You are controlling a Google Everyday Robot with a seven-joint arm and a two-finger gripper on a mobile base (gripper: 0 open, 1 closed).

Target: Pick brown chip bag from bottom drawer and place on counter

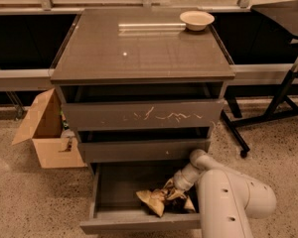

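Observation:
The brown chip bag [156, 199] lies crumpled in the open bottom drawer [116, 221], at its right front. My gripper [173, 191] reaches down into the drawer from the right and sits on the bag's right end. My white arm [228, 202] covers the drawer's right front corner. The counter [139, 48] is the glossy dark top of the cabinet, above.
A pale bowl [196, 19] stands on the counter's far right corner. An open cardboard box [44, 133] stands on the floor left of the cabinet. The scratched top drawer front [144, 115] and the narrow middle drawer [144, 150] are shut. A black stand leg [275, 108] is at right.

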